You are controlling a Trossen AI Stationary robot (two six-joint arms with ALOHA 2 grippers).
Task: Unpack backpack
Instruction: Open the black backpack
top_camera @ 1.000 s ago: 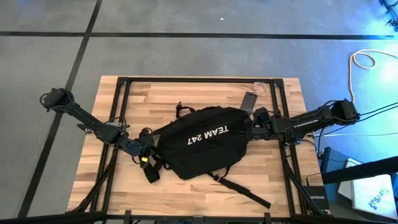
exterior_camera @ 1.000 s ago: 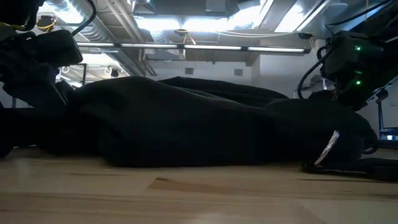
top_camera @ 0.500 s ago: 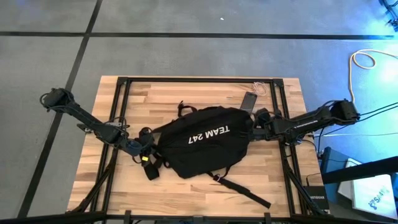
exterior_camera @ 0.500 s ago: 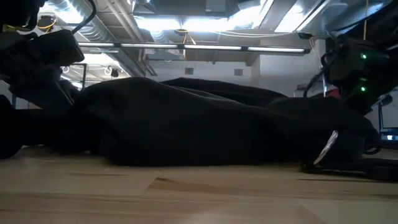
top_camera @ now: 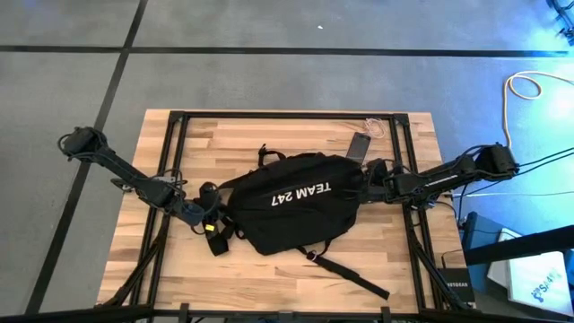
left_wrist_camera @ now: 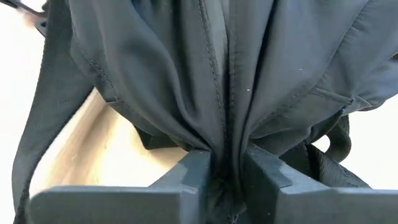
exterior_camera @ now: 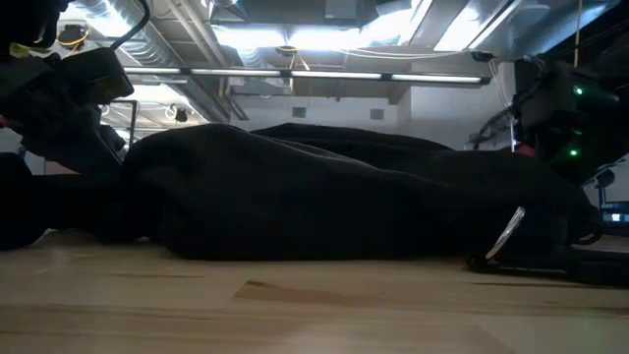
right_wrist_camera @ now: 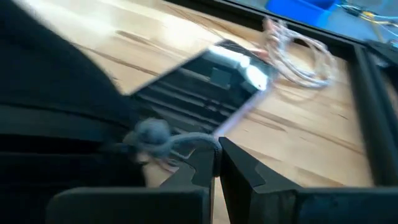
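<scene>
The black backpack (top_camera: 291,202) with white lettering lies flat in the middle of the wooden table (top_camera: 269,135), its straps (top_camera: 352,274) trailing toward the near edge. My left gripper (top_camera: 218,205) is at the backpack's left end, shut on bunched fabric (left_wrist_camera: 225,163). My right gripper (top_camera: 366,178) is at the backpack's right end, shut (right_wrist_camera: 216,155) at a grey pull cord. In the low view the backpack (exterior_camera: 334,202) fills the middle as a dark mound. My left gripper pinches a gathered fold of the backpack's black fabric (left_wrist_camera: 224,134), several layers, between its two fingers. It comes slanting down from the table's left. The cloth fans out in pleats from the pinch, and the backpack rests on the table. My right gripper has a thin grey pull cord (right_wrist_camera: 189,140) with a small knob (right_wrist_camera: 152,132) running into its fingertips, at the backpack's right end. It comes slanting down from the table's right. Whether the cord is truly pinched is not plain.
A flat black phone (top_camera: 360,145) lies on the table just beyond the backpack's right end, close to my right gripper, also the phone (right_wrist_camera: 205,84). A coiled white cable (top_camera: 373,126) lies at the far right. Black frame rails (top_camera: 170,152) run along both sides.
My right gripper has sunk a little toward the table at the backpack's right end, and that end of the backpack sits slightly lower. My left gripper has tipped a little while keeping its hold on the fabric.
</scene>
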